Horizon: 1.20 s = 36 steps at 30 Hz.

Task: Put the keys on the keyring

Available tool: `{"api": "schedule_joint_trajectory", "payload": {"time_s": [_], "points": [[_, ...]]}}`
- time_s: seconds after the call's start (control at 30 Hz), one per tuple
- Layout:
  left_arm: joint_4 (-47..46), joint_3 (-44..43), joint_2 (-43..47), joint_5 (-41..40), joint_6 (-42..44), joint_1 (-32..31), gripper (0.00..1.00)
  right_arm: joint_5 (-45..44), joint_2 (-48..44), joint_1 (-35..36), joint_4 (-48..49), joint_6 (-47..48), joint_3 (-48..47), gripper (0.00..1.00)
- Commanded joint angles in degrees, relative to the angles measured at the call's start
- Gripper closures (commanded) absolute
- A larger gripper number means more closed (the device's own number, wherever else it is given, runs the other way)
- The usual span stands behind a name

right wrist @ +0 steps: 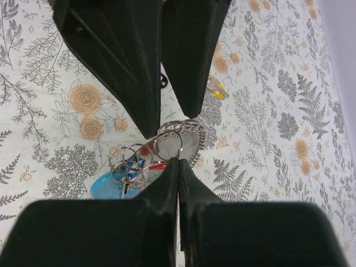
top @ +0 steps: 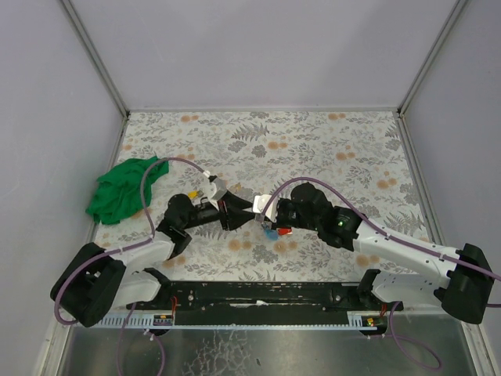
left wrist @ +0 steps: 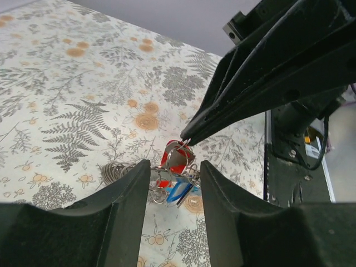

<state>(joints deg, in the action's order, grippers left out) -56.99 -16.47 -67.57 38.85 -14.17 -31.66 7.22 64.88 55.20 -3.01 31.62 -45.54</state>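
Observation:
A cluster of keys with a blue tag (right wrist: 108, 186) and a red tag (left wrist: 167, 167) hangs on several linked metal rings. My right gripper (right wrist: 178, 160) is shut on one thin keyring (right wrist: 168, 146) at the top of the cluster and holds it well above the table. A coiled wire spiral (right wrist: 192, 133) is attached beside that ring. My left gripper (left wrist: 175, 165) is open, its fingertips (right wrist: 147, 111) on either side of the cluster, directly facing the right gripper. In the top view the two grippers, left (top: 245, 213) and right (top: 262, 213), meet tip to tip over the keys (top: 271, 229).
A crumpled green cloth (top: 125, 188) lies at the left of the floral-patterned table (top: 313, 149). A small yellow and silver item (right wrist: 217, 86) lies on the table beyond the left fingers. Grey walls enclose the table on three sides.

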Motion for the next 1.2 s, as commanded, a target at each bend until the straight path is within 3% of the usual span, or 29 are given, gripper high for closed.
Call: {"api": "schedule_joint_trajectory", "payload": {"time_s": [0.0, 0.43, 0.93, 1.17], "points": [[6.4, -5.0, -1.88, 9.71, 7.32, 1.21, 0.59, 1.89, -0.02, 0.5, -0.77, 0.89, -3.42, 1.0], [8.96, -8.47, -5.87, 17.39, 9.65, 2.75, 0.62, 3.32, -0.63, 0.76, -2.06, 1.02, -4.25, 1.0], [6.9, -9.85, -8.31, 21.16, 6.0, 2.65, 0.84, 3.75, -0.18, 1.26, -2.58, 1.16, -5.04, 1.0], [6.51, -10.32, -8.87, 20.39, 4.29, 2.14, 0.82, 3.94, 0.68, 1.47, -2.76, 1.1, -5.5, 1.0]]}}
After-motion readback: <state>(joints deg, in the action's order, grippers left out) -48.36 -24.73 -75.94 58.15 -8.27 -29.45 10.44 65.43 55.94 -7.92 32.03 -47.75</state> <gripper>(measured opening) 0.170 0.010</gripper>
